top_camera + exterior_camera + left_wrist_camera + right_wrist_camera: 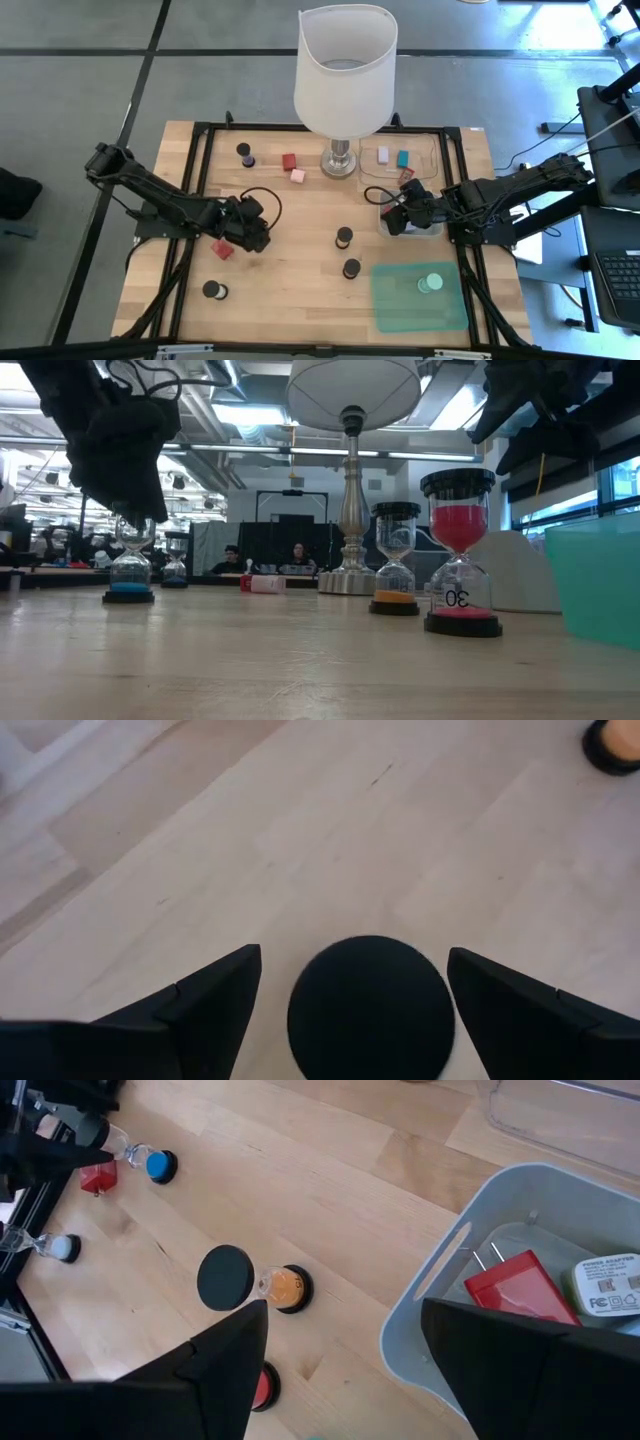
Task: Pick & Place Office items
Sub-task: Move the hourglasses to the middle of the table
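Office items mostly lie loose on the table; the task looks early. Left gripper (245, 228), spread, straddles one black-capped timer (370, 1005) without pinching it. Four more timers, two red blocks (222, 249) and one pink block (297, 176) stand free. Clear tray (446, 160) holds one white block and one teal. Grey tray (440, 1270), under the spread right gripper (400, 212), holds two plugs. Green bin holds one mint item (430, 283).

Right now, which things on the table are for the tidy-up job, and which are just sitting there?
For the job: sand timers, red block, pink block, white block, teal block, mint-green item, green bin, grey tray, clear tray.

Just lying about: lamp.
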`<state>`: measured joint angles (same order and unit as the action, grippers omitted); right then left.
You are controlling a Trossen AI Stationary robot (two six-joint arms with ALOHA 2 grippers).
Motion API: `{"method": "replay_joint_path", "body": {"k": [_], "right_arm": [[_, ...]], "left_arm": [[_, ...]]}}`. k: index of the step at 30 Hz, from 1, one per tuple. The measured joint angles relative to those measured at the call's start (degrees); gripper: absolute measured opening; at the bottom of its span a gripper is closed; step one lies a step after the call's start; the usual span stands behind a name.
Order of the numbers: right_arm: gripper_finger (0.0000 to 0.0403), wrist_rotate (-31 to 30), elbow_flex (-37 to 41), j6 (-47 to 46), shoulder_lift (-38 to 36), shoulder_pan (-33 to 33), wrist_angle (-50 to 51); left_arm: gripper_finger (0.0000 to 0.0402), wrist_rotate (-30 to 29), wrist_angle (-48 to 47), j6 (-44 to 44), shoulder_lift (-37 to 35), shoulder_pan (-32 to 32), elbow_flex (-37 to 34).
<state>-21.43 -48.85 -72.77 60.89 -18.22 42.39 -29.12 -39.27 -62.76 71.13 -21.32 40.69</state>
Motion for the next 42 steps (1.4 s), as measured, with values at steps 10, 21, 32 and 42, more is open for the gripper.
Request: {"method": "replay_joint_path", "body": {"k": [10,21,32,42], "right_arm": [[0.0267,0.0,0.0,0.0,0.0,0.0,0.0],[0.0267,0.0,0.0,0.0,0.0,0.0,0.0],[0.0267,0.0,0.0,0.0,0.0,0.0,0.0],[0.0267,0.0,0.0,0.0,0.0,0.0,0.0]], "left_arm": [[0.0275,3.0,1.2,-1.0,0.0,0.1,-0.8],[0.0204,5.3,9.3,4.1,0.1,0.1,-0.9],[0.0204,12.5,18.2,21.1,15.2,0.8,11.8],[0.0206,15.9,17.1,36.0,28.6,2.2,26.9]]}}
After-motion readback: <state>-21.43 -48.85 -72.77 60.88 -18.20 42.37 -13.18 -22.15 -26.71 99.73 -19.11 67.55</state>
